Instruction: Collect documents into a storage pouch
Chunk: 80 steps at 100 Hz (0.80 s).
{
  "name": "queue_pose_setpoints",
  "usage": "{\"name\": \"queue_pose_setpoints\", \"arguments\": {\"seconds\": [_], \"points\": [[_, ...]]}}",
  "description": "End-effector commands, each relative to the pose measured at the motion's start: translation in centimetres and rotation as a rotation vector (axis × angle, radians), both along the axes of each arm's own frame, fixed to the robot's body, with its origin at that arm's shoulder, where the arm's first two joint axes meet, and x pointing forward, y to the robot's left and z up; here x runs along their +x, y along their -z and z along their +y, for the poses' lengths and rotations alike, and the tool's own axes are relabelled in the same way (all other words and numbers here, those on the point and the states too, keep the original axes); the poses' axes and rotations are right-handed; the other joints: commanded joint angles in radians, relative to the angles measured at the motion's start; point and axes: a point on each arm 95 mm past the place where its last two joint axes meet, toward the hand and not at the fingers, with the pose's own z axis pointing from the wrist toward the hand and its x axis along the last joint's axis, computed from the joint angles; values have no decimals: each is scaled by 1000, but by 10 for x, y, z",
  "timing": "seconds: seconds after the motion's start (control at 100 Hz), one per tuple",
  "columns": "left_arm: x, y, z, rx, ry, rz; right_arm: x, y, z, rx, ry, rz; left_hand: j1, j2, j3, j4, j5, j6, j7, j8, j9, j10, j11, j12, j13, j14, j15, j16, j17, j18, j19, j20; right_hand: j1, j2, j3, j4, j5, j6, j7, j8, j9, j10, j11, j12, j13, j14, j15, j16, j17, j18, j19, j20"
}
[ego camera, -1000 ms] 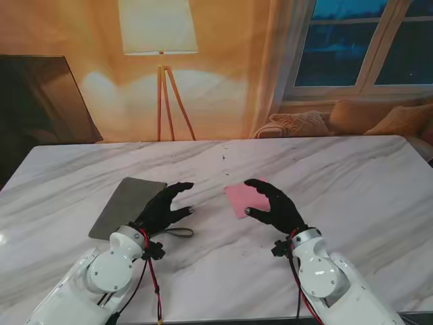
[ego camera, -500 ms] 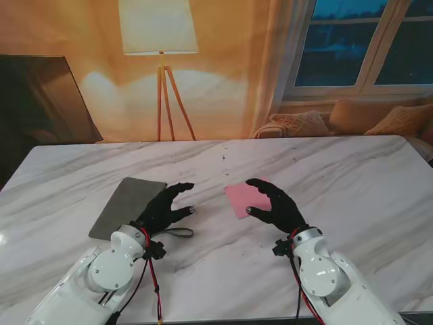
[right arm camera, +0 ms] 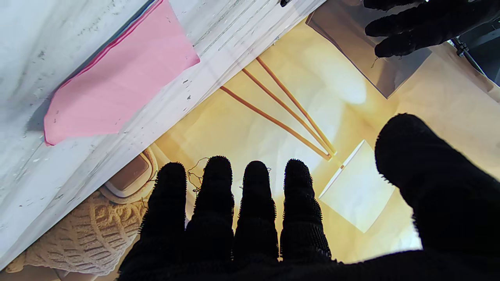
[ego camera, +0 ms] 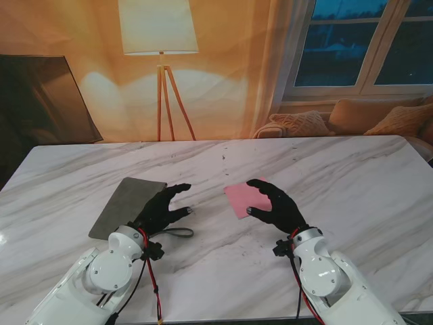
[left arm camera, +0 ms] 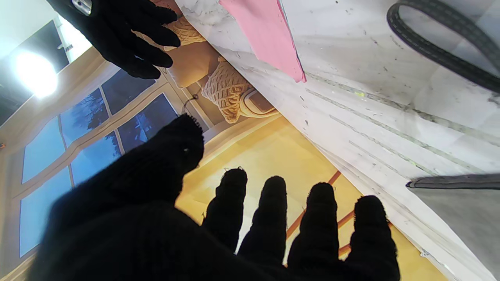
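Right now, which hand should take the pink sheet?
Right hand. It is open, with its fingers over the right side of the pink sheet. The left hand, also open, sits by the grey pouch, better placed to hold it.

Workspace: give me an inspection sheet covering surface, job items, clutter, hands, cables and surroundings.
Surface: white marble table, bare apart from the job items.
Job's things: grey pouch lying flat on the left, its strap loop nearer to me; pink document flat near the centre.
Clutter: nothing seen.
Hands: left hand open over the pouch's right edge; right hand open, fingers over the document's right side, contact unclear.
Cables: red and black wires along the left arm; similar ones at the right wrist.
Surroundings: floor lamp, window, cushions.
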Motion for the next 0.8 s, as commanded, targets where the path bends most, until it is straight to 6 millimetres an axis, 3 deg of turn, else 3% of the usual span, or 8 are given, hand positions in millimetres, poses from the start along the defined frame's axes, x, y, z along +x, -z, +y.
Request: {"name": "queue_pose_setpoints", "arguments": {"seconds": [0.0,0.28,0.38,0.79], "points": [[-2,-3,-1,-7,-9,0,-2,2,2,-7,-10,14,0,1,-21,16,17,-19,10,11,0,16,14,34,11,8,20,28,4,-11,13,36,-30,-9,3,14,9,-18,7,-2,-8,-9,3,9,7,-8,13,10,2,-9,10,21],[5,-14,18,114,-54,-5,-3,2,3,1,-11,22,-7,1,-30,13,4,-14,9,12,-35,28,1,52,-20,13,29,51,-13,-7,14,67,-28,-5,2,15,6,-17,8,2,-18,-7,3,12,3,-9,12,14,-1,-10,13,28],[8,-15,34,258,-41,31,-3,2,3,-7,-12,13,-22,21,-67,8,-31,-16,-11,3,-72,16,-26,35,-38,6,3,35,-25,-8,4,67,-30,-2,1,15,6,-15,8,3,-19,-5,5,13,5,-8,13,15,1,-8,15,30],[6,1,83,522,-71,179,-3,3,5,-21,-23,19,-23,35,-146,16,-149,-15,-81,-11,-150,2,-114,-23,-99,-19,-76,-6,-59,-16,-21,49,-32,2,1,17,5,-16,7,7,-22,-6,6,14,2,-9,12,16,1,-8,13,34]]}}
